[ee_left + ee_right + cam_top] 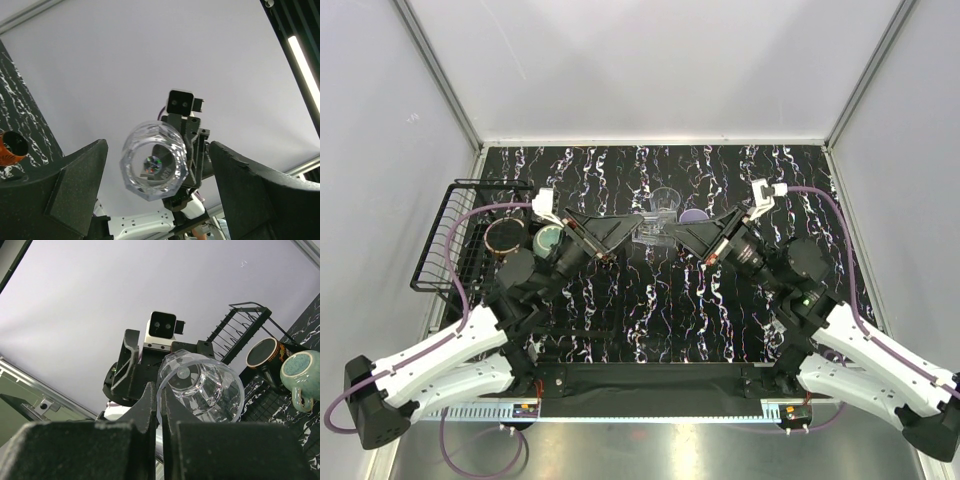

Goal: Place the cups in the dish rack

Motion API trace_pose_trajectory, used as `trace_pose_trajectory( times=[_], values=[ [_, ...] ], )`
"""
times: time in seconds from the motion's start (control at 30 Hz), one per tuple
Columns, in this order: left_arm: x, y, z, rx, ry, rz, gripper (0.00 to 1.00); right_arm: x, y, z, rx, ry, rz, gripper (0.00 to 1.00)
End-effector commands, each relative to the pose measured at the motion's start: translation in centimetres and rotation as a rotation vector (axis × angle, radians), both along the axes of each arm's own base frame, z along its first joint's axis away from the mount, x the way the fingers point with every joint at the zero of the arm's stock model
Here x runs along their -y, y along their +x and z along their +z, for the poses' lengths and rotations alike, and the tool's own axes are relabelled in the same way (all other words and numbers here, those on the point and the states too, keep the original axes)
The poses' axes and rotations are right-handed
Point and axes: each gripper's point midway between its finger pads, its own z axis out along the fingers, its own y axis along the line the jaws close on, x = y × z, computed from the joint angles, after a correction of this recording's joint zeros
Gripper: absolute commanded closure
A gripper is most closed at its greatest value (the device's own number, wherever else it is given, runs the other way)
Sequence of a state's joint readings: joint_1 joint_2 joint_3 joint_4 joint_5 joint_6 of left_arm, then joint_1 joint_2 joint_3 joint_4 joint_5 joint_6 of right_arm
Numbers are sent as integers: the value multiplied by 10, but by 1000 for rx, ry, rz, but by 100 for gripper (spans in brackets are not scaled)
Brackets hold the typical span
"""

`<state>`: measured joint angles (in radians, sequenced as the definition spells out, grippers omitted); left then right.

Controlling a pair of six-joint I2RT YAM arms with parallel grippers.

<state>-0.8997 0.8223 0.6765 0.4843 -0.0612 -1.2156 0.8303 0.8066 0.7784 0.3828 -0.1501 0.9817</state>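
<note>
One clear glass [200,385] pinched in right tool [160,402]; left tool [157,147] agape.

Both arms reach fwd from the near edge & angle inward, so the claws face each other tip to tip above mid-desk [650,310]. Left arm [450,350]: white links low, wrist end raised; left claw [620,232] has its fingers [75,190] spread wide, w/ gaps either side of the clear glass [652,234]. Right arm [865,350] mirrors that pose; right claw [678,230] has its fingers [147,410] pinched nearly together on the glass wall, holding it on its side in the air.
</note>
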Motion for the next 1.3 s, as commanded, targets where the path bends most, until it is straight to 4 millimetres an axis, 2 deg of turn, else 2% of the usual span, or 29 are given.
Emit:
trace_pose_trajectory(
  times=[0.0,0.23,0.33,0.37,0.4,0.47,0.5,0.53,0.57,0.6,0.63,0.67,0.7,0.73,0.77,0.8,0.83,0.87,0.9,0.93,0.97,1.0,1.03,1.07,1.1,1.17,1.2,1.27],
  values=[
    [-1,-13,25,75,-82,-39,11,9,0,27,66,107,-23,100],
    [4,-13,23,65,-79,-43,14,5,7,20,47,117,-32,100],
    [5,-11,19,47,-72,-39,27,3,6,19,44,119,-20,100],
    [5,-11,21,49,-69,-35,35,3,6,17,43,117,-17,100],
    [4,-10,23,50,-67,-28,47,3,4,18,45,116,-12,100],
    [3,-9,23,62,-31,-8,61,2,3,16,40,108,-6,100],
    [1,-7,24,71,-22,9,84,1,3,13,33,90,-4,100],
    [0,-7,23,72,0,17,95,1,4,11,27,75,-5,100],
    [-1,-5,22,97,38,41,100,1,3,14,28,66,-5,100],
    [-7,-3,36,119,47,76,100,-3,7,0,-15,6,-11,83],
    [-7,2,23,97,130,99,100,-3,9,-4,-32,-22,-18,70],
    [-12,4,26,127,182,137,100,-1,11,1,-42,-32,-37,57],
    [-23,9,40,133,193,197,100,0,15,-19,-103,-111,-59,32],
    [-27,14,24,97,298,226,100,4,16,-15,-112,-127,-79,25],
    [-32,19,24,127,374,270,100,10,21,-18,-133,-154,-125,19],
    [-45,23,38,134,406,332,100,14,24,-43,-194,-255,-156,15],
    [-51,28,18,128,553,359,100,22,25,-38,-203,-269,-191,10],
    [-55,36,10,116,637,393,100,34,31,-59,-263,-349,-256,9],
    [-67,44,8,106,704,457,100,41,33,-65,-284,-385,-292,9],
    [-80,45,5,112,821,488,100,50,34,-63,-295,-403,-329,9],
    [-89,50,4,106,891,523,100,62,37,-78,-334,-465,-389,9],
    [-101,62,-19,62,1053,570,100,68,37,-80,-334,-491,-410,9],
    [-114,66,-7,61,1103,624,100,74,36,-79,-331,-501,-429,9],
    [-125,71,-14,52,1207,670,100,80,37,-85,-342,-526,-453,9],
    [-148,78,-20,11,1313,776,100,83,36,-86,-339,-537,-463,9],
    [-172,81,-18,22,1423,872,100,87,34,-86,-332,-541,-466,8],
    [-192,81,-7,7,1404,972,100,88,33,-87,-330,-548,-465,8],
    [-210,80,-2,-5,1408,1020,100,89,32,-90,-331,-568,-460,8]
  ],
)
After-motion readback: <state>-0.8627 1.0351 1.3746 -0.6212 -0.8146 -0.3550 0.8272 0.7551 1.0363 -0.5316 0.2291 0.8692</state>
